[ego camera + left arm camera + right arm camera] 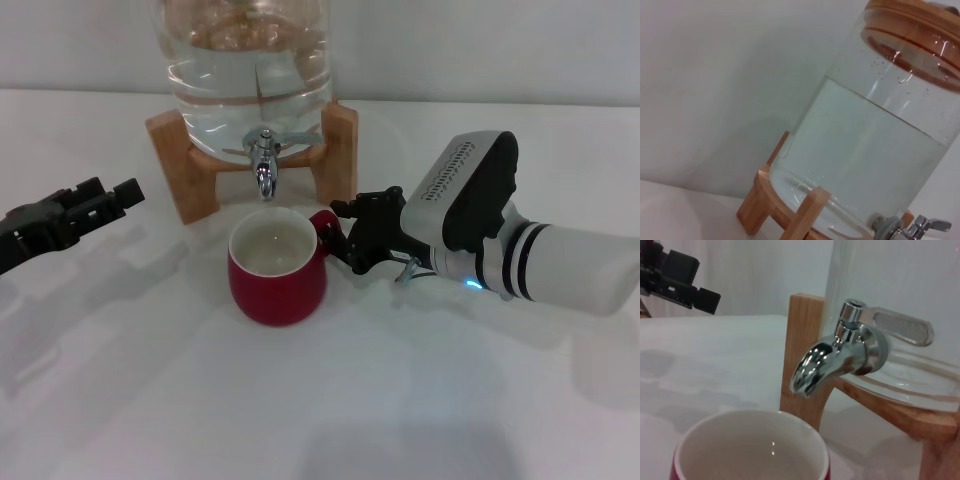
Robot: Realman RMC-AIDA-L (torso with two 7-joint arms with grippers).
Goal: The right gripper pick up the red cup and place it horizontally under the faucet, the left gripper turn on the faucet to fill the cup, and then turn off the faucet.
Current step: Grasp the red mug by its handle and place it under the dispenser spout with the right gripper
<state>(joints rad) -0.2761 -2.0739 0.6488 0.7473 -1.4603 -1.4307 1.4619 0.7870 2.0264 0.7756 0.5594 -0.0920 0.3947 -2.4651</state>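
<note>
The red cup (277,272) stands upright on the white table, its white inside empty, with its mouth right below the chrome faucet (263,162). My right gripper (338,236) reaches in from the right and is shut on the cup's handle. The right wrist view shows the faucet (840,357) spout just above the cup (750,450) rim, with its flat lever pointing sideways. No water runs. My left gripper (110,196) hovers open at the far left, well away from the faucet. In the left wrist view the faucet (920,229) is at the frame's edge.
The faucet is on a large clear water jar (250,60), about two-thirds full, resting on a wooden stand (172,170) at the back centre. The white table (320,400) stretches out in front of the cup. A white wall is behind the jar.
</note>
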